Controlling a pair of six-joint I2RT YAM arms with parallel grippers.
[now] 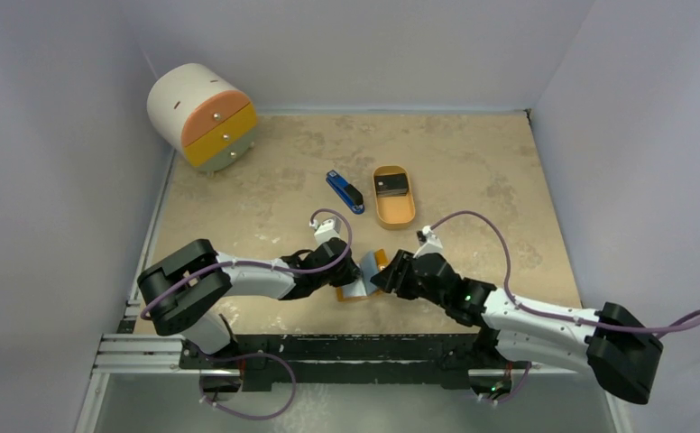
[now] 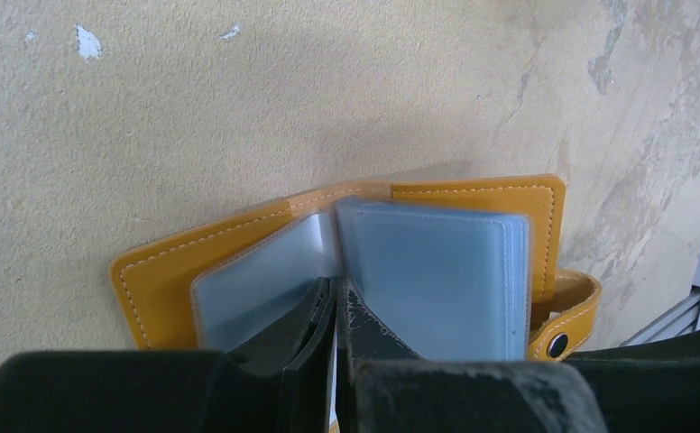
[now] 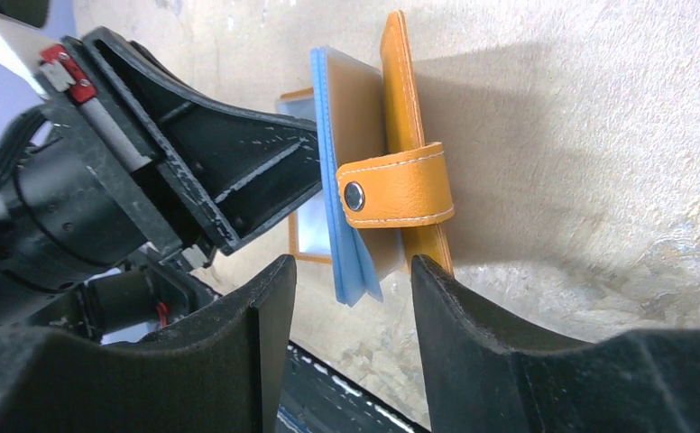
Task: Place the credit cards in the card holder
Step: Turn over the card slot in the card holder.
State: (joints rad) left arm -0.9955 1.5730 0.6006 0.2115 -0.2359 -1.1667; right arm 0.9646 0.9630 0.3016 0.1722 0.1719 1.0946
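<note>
The orange card holder (image 1: pixel 378 262) stands open on the table near its front edge, between my two grippers. Its clear blue sleeves (image 2: pixel 428 271) fan out from the spine. My left gripper (image 2: pixel 337 293) is shut at the spine, pinching a thin sleeve of the card holder (image 2: pixel 473 203). My right gripper (image 3: pixel 351 271) is open at the card holder's right side, with one fingertip on each side of the sleeves' lower corner and touching nothing. The snap strap (image 3: pixel 400 189) wraps over the upright cover. The dark credit cards (image 1: pixel 391 186) lie in the oval tray further back.
The orange oval tray (image 1: pixel 393 215) sits behind the holder. A blue-and-black stapler-like bar (image 1: pixel 345 191) lies to its left. A round white drawer cabinet (image 1: pixel 204 117) stands at the back left. The table's front edge and metal rail (image 1: pixel 328 347) are just below the grippers.
</note>
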